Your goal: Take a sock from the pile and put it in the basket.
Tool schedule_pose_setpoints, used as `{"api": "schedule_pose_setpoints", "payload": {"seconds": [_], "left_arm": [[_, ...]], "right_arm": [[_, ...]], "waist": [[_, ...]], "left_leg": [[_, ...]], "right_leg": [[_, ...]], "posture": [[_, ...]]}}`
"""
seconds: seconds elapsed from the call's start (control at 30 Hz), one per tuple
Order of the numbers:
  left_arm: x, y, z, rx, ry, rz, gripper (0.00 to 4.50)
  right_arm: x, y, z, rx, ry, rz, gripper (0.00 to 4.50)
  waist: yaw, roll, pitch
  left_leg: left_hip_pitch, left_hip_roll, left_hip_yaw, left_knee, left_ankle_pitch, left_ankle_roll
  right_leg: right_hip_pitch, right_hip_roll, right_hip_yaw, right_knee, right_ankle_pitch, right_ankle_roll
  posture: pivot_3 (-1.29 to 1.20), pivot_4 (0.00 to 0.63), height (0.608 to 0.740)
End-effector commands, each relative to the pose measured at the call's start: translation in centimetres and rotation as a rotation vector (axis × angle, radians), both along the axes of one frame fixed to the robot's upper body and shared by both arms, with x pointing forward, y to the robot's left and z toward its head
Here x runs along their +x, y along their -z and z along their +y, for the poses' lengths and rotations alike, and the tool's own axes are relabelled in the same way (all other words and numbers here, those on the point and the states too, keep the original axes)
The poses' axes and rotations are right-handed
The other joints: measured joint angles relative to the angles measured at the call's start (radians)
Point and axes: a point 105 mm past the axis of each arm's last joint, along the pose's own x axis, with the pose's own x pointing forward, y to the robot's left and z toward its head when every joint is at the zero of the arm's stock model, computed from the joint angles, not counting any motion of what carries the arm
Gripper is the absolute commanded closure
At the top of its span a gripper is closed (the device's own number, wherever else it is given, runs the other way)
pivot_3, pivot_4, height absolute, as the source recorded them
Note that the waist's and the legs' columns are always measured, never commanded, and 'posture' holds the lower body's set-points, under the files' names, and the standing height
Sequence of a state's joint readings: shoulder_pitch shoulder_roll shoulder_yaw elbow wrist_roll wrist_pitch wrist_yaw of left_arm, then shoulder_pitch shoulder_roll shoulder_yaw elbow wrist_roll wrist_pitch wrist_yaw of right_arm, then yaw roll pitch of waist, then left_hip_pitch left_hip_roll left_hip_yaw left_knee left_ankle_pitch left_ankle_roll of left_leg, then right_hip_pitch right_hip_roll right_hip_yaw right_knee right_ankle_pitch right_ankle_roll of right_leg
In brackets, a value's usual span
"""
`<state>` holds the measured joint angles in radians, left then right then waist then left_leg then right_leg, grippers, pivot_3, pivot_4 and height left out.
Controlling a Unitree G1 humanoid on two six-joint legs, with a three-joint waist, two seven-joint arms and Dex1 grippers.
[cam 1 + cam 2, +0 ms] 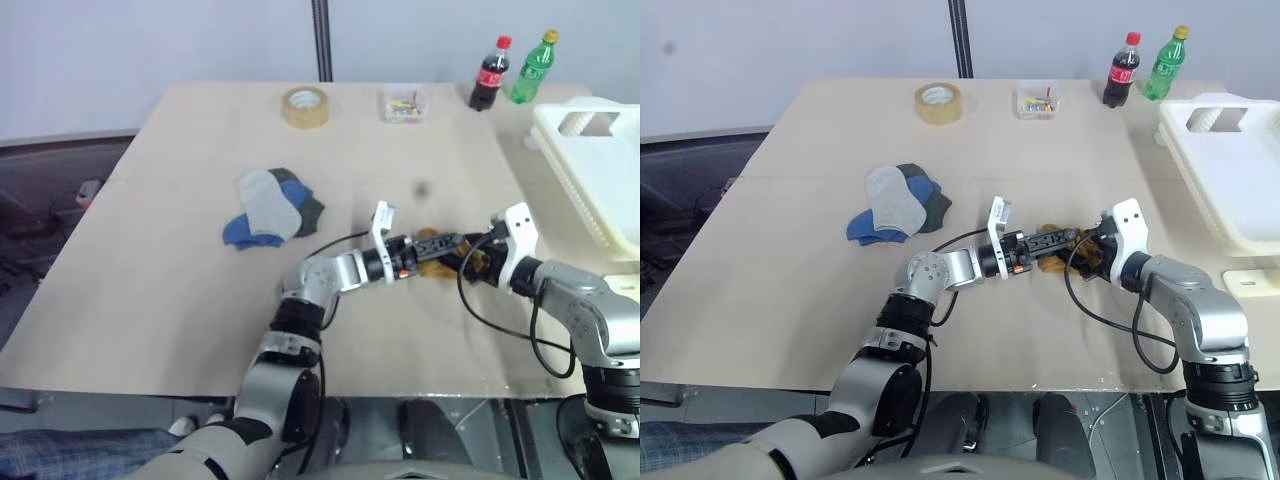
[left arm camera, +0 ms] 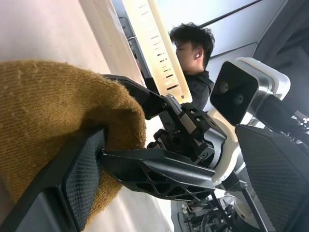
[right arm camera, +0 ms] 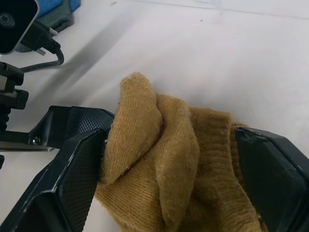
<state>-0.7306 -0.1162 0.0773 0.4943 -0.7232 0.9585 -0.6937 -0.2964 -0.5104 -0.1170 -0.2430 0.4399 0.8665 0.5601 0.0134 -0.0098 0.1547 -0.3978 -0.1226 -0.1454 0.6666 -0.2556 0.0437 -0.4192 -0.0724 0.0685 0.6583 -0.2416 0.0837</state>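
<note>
A mustard-yellow sock (image 1: 433,267) lies bunched on the table's middle right, apart from the pile (image 1: 270,207) of grey, blue and dark green socks at the centre left. My left gripper (image 1: 448,245) reaches in from the left and my right gripper (image 1: 468,256) from the right, and they meet at the sock. In the right wrist view the sock (image 3: 169,164) sits between the right gripper's wide-spread fingers (image 3: 72,174). In the left wrist view it bulges against one left finger (image 2: 82,179). Both grippers are open. The white basket (image 1: 600,170) stands at the table's right edge.
A roll of tape (image 1: 305,107), a small clear box (image 1: 404,102) and two bottles (image 1: 490,75) stand along the far edge. A person (image 2: 193,48) is beyond the basket in the left wrist view. Bare tabletop lies between the sock and the basket.
</note>
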Motion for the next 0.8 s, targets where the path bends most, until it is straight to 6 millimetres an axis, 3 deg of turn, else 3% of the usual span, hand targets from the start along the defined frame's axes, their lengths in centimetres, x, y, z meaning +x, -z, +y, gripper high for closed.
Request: {"api": "schedule_pose_setpoints", "payload": {"seconds": [0.03, 0.23, 0.6, 0.8], "left_arm": [[0.0, -2.0, 0.3, -0.056, 0.014, -0.063, 0.00], [0.3, -1.8, 0.5, -0.047, 0.002, -0.062, 0.00], [0.1, -2.0, 0.5, -0.056, 0.007, -0.071, 0.00], [-0.4, -2.4, 1.1, -0.054, 0.007, -0.130, 0.00]], "right_arm": [[-0.1, 0.9, -1.5, -0.050, 0.055, 0.036, 0.06], [-0.2, 0.8, -1.8, -0.050, 0.056, 0.038, 0.06], [-0.2, 3.2, -2.6, -0.067, 0.140, 0.156, 0.06], [-1.1, 4.5, -1.9, -0.028, 0.131, 0.277, 0.06]], "waist": [[0.000, 0.000, 0.000], [-0.001, 0.000, 0.000], [-0.001, 0.000, 0.000], [0.000, 0.000, -0.001]], "left_leg": [[0.000, 0.000, 0.000, 0.000, 0.000, 0.000], [0.000, 0.000, 0.000, 0.000, 0.000, 0.000], [0.000, 0.000, 0.000, 0.000, 0.000, 0.000], [0.001, 0.000, 0.000, 0.002, 0.000, 0.000]], "right_leg": [[0.000, 0.000, 0.000, 0.000, 0.000, 0.000], [0.000, 0.000, 0.000, 0.000, 0.000, 0.000], [0.000, 0.000, 0.000, 0.000, 0.000, 0.000], [0.001, 0.000, 0.000, 0.002, 0.000, 0.000]], "posture": [[0.00, 0.150, 0.739], [0.00, 0.150, 0.739], [0.00, 0.150, 0.739], [0.00, 0.150, 0.739]]}}
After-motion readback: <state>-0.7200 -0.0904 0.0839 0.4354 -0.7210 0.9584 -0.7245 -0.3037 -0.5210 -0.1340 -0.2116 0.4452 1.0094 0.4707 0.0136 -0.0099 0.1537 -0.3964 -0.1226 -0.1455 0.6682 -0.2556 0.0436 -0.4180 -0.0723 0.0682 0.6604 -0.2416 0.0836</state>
